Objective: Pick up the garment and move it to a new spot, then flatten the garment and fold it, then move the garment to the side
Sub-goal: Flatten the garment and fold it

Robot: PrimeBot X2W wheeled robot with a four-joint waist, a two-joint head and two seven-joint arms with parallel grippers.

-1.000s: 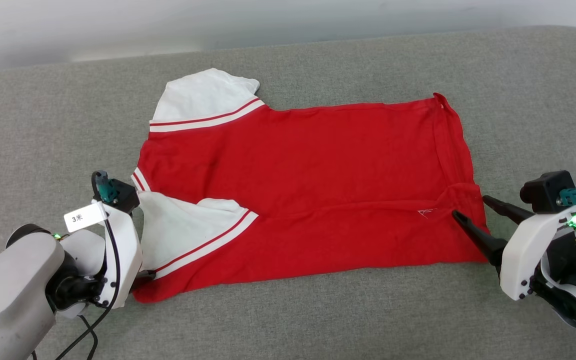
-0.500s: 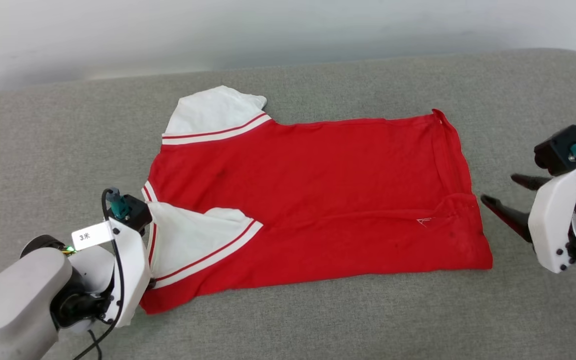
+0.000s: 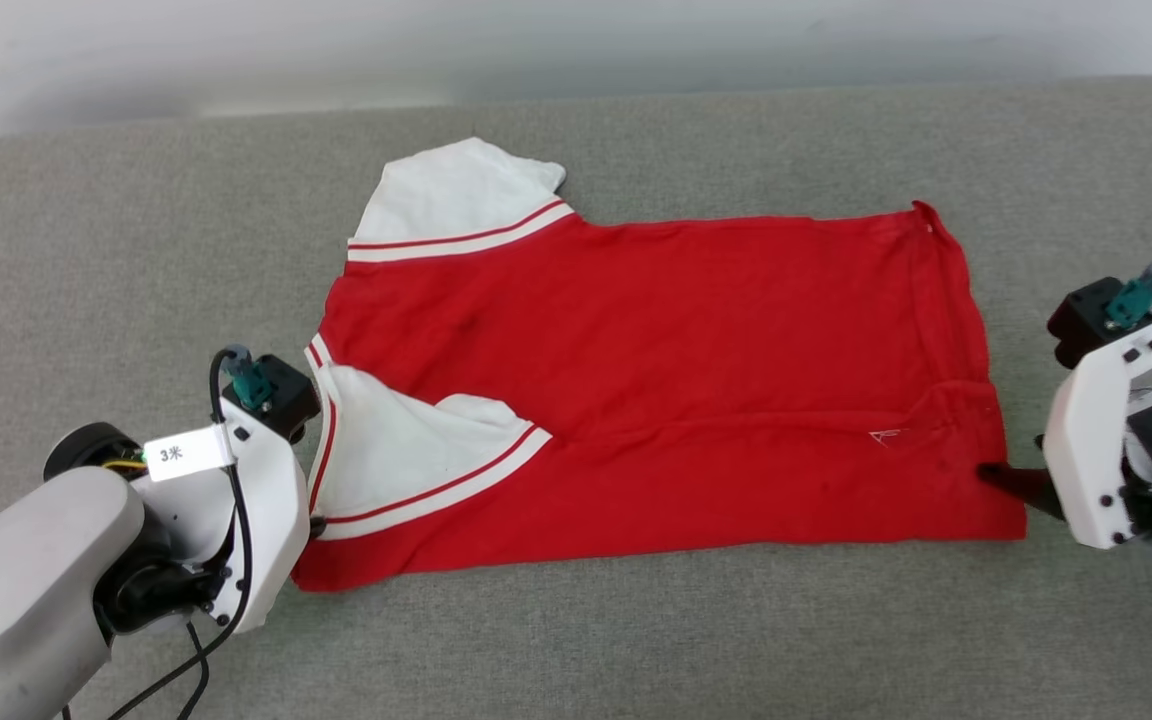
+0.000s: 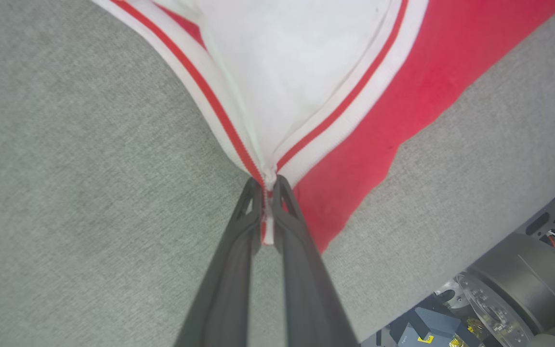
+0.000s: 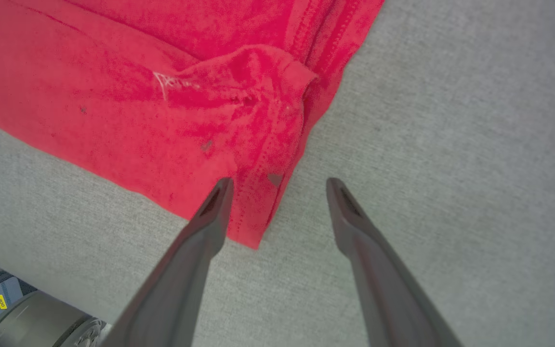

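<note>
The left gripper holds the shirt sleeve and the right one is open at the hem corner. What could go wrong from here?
1. The left gripper pinches only the narrow striped edge of the sleeve; it may slip out when the shirt is pulled.
2. The right gripper is open with just the hem corner between its jaws; it may close on too little cloth.
3. The fold near that corner may stay.

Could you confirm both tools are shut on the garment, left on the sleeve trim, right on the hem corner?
Only the left tool is shut on the sleeve trim; the right wrist view shows the right tool open, straddling the garment's hem corner.
</note>
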